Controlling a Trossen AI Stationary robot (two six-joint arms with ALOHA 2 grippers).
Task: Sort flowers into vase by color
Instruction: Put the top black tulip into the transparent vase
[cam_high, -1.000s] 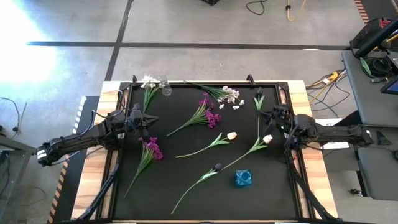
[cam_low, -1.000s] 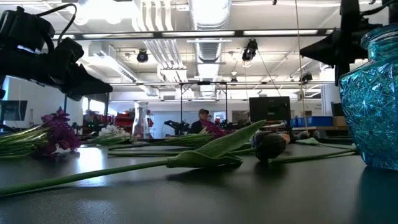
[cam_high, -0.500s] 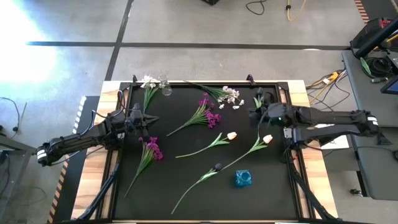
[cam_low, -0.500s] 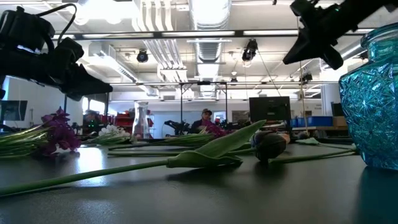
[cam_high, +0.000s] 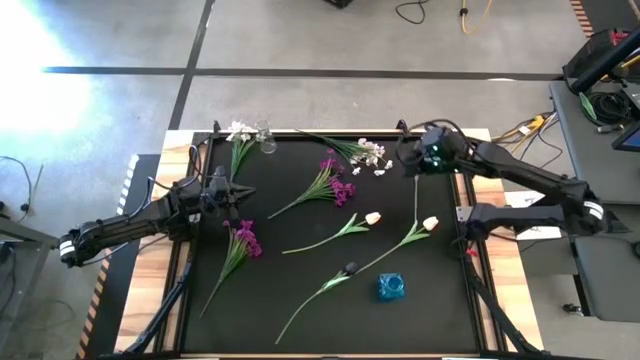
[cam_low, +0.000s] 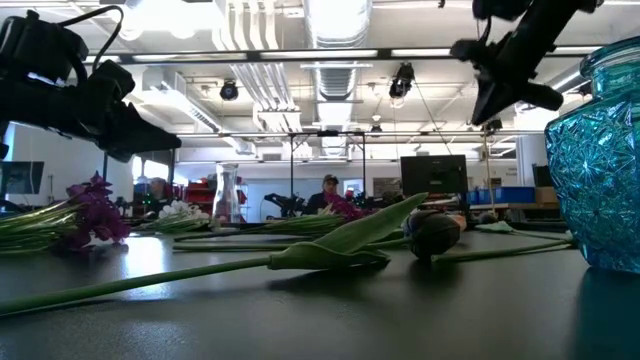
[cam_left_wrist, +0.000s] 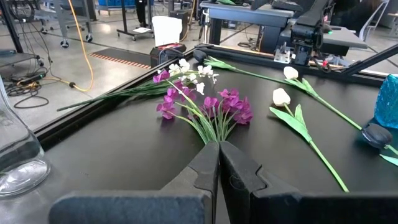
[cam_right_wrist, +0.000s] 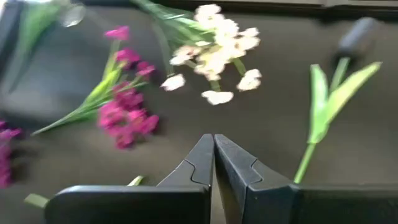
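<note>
Flowers lie flat on the black table top. There are a white blossom spray, two magenta sprays, two cream tulips and a dark bud. A white bunch lies beside a clear glass vase at the far left. A blue glass vase stands near the front. My right gripper is shut and empty, raised above the table just right of the white spray. My left gripper is shut and empty, hovering at the left.
A second dark-budded stem lies at the far right, partly under my right arm in the high view. A raised black rim frames the table top. The blue vase stands close to the low camera. There is free room at the near left.
My right gripper has gone toward the table's far edge and a little to the left, toward the white blossom spray, with the arm swinging out over the far right corner. It stays shut. The flowers lie as before.
</note>
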